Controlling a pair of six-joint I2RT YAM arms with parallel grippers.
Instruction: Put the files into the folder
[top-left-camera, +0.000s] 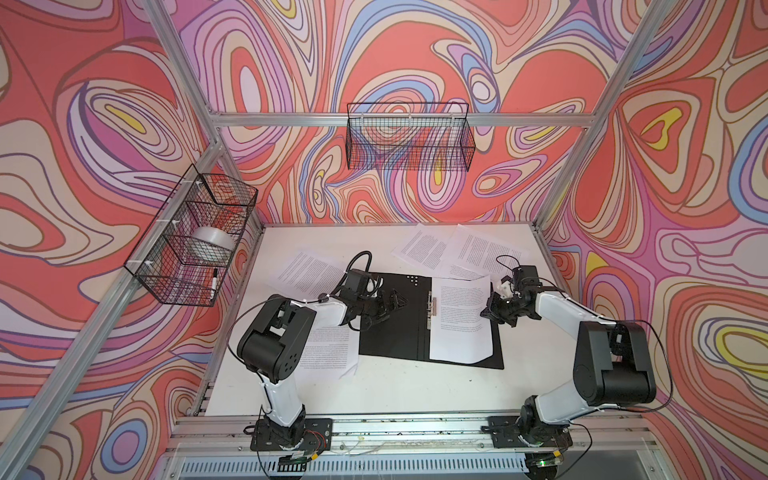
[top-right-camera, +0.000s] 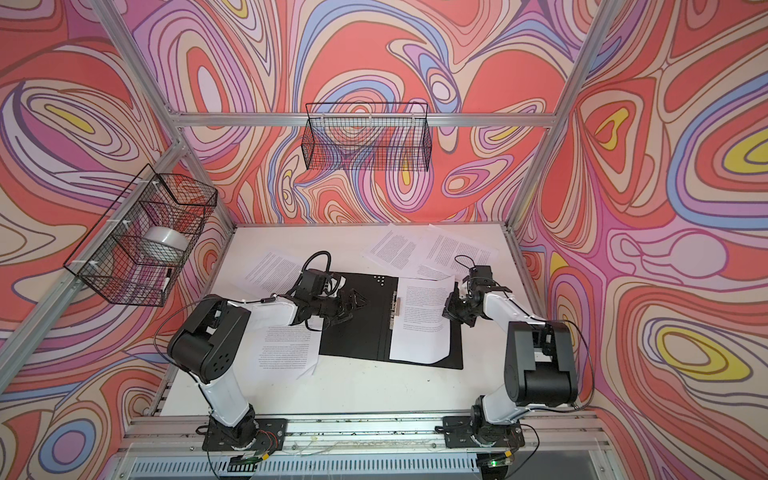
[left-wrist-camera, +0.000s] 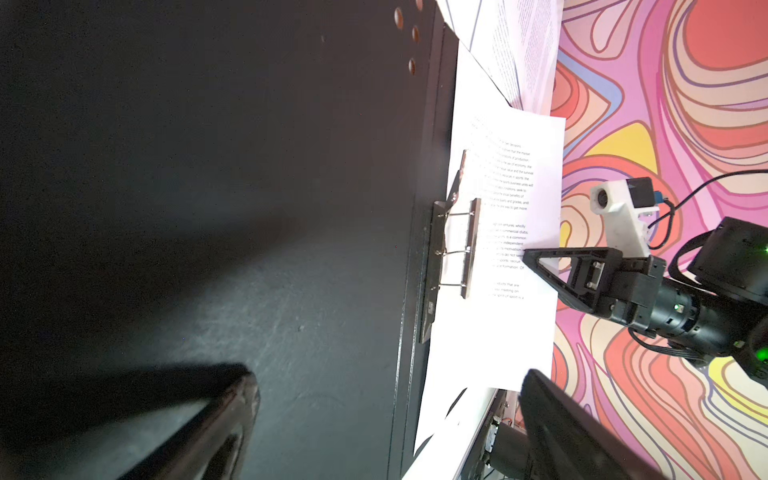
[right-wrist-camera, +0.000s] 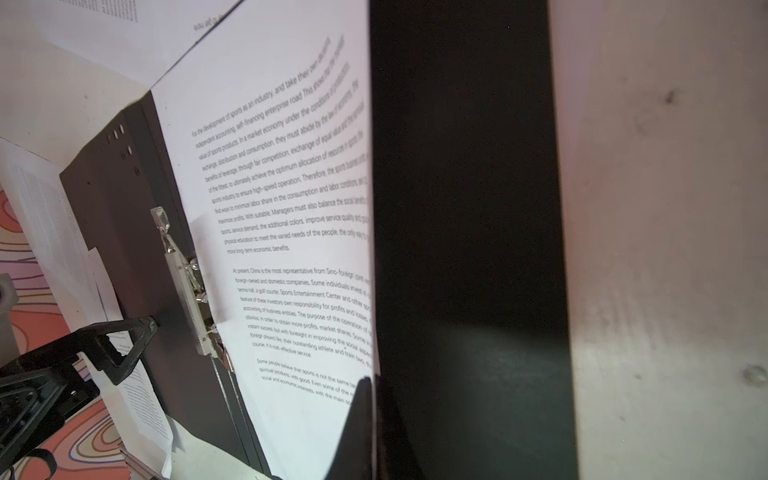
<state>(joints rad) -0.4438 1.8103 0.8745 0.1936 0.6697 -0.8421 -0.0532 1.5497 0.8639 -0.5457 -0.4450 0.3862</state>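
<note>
1. Your thin flat folder (top-left-camera: 397, 336) (top-right-camera: 357, 338) lies open at the middle of the white table (top-left-camera: 395, 390), black inside facing up. Its metal spine clip (top-left-camera: 432, 305) (left-wrist-camera: 459, 245) runs from 12 to 6 o'clock along the fold.
2. One white printed paper sheet (top-left-camera: 461, 322) (top-right-camera: 424, 322) (right-wrist-camera: 282, 232) lies on the folder's 3 o'clock panel, with its 9 o'clock edge right against the clip. You cannot tell whether that edge sits under the clip's bar.
3. Your right gripper (top-left-camera: 489, 312) (left-wrist-camera: 536, 259) (right-wrist-camera: 370, 388) is clamped on the sheet's 3 o'clock edge, jaws together with the paper between them. That edge rides up off the black panel, and the sheet's 5 o'clock corner curls.
4. Your left gripper (top-left-camera: 388, 309) (top-right-camera: 352, 306) (left-wrist-camera: 386, 395) hovers over the folder's 9 o'clock panel, jaws wide apart and holding nothing. You cannot tell whether its tips touch the panel.
5. More loose printed sheets lie around the folder:
   - one at 10 o'clock (top-left-camera: 307, 270);
   - one at 8 o'clock (top-left-camera: 328, 353), partly under your left arm and meeting the folder's edge;
   - two overlapping at 1 o'clock (top-left-camera: 424, 245) (top-left-camera: 482, 249).
</note>
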